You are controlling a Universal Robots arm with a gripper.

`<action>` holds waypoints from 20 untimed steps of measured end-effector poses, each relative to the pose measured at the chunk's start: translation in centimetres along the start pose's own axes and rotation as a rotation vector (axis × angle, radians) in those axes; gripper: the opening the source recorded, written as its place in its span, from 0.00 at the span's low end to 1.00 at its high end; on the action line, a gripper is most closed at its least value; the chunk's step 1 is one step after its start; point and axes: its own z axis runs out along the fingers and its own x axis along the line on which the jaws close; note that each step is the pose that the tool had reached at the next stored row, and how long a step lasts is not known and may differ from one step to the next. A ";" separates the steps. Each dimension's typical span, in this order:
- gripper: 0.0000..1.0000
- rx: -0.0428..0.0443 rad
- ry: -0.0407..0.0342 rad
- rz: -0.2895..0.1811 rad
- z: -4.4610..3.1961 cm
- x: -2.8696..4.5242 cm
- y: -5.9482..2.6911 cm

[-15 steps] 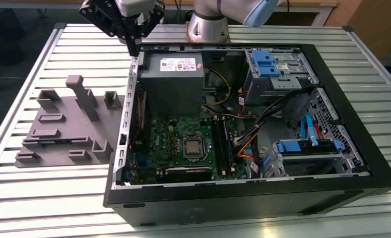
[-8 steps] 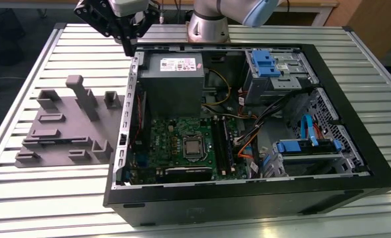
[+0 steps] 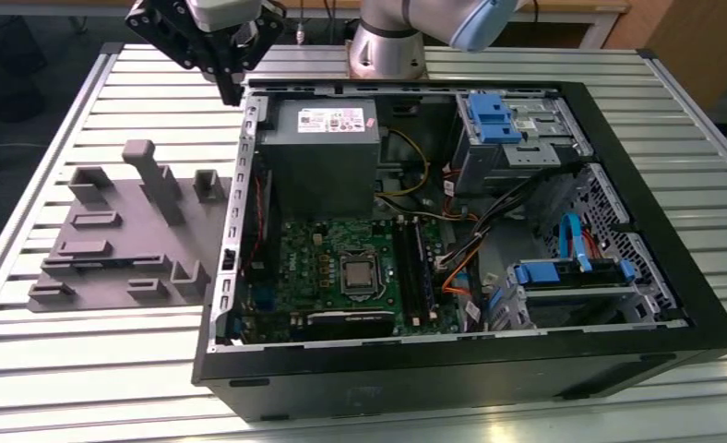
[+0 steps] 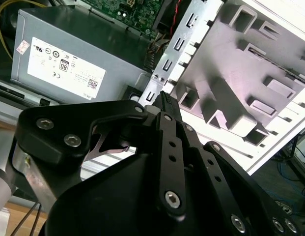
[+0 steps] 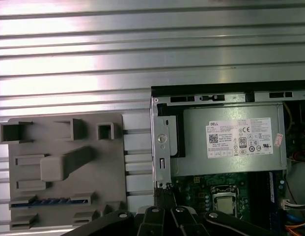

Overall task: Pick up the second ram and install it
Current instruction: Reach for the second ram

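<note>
The second ram point(image 5: 49, 201) shows as a thin blue-green strip lying edge-up in a long slot of the grey holder block point(image 5: 69, 162). That holder point(image 3: 124, 231) rests on the slatted table, on the exterior view's left of the open computer case. My black gripper point(image 3: 231, 95) hangs above the table by the case's far corner, beyond the holder and well clear of the ram. Its fingertips point(image 4: 162, 96) meet in a point, shut with nothing between them. In the first wrist view the gripper point(image 5: 164, 195) sits over the case's metal edge. The black memory slots point(image 3: 415, 268) run beside the processor.
The open case point(image 3: 659, 277) holds a grey power supply point(image 3: 318, 148), the green motherboard point(image 3: 327, 277), loose cables point(image 3: 462, 249) and blue-tabbed drive bays point(image 3: 502, 115). The arm's base point(image 3: 386, 46) stands behind the case. A tall post rises from the holder.
</note>
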 end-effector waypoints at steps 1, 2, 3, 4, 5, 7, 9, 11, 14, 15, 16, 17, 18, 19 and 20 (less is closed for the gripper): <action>0.11 0.0000 0.0000 0.000 0.00 0.12 -0.01; 0.11 -0.0001 0.0000 0.000 0.00 0.25 -0.02; 0.11 -0.0001 -0.0001 0.000 0.00 0.39 -0.03; 0.11 -0.0001 -0.0001 0.000 0.00 0.54 -0.04; 0.11 0.0000 0.0000 0.000 0.00 0.68 -0.05; 0.11 0.0000 0.0000 0.000 -0.01 0.94 -0.07; 0.11 0.0000 0.0000 0.000 0.00 1.19 -0.09; 0.11 0.0000 -0.0001 0.000 -0.01 1.45 -0.11; 0.11 0.0000 -0.0001 0.000 -0.01 1.86 -0.14; 0.11 0.0000 0.0000 0.000 -0.01 1.98 -0.15; 0.11 -0.0001 -0.0001 0.000 0.00 2.09 -0.16; 0.11 -0.0001 -0.0001 0.000 0.00 2.20 -0.17; 0.11 -0.0001 0.0000 0.000 0.00 2.32 -0.18; 0.11 0.0000 -0.0001 0.000 0.00 2.46 -0.19; 0.11 0.0000 0.0000 0.000 0.00 2.63 -0.20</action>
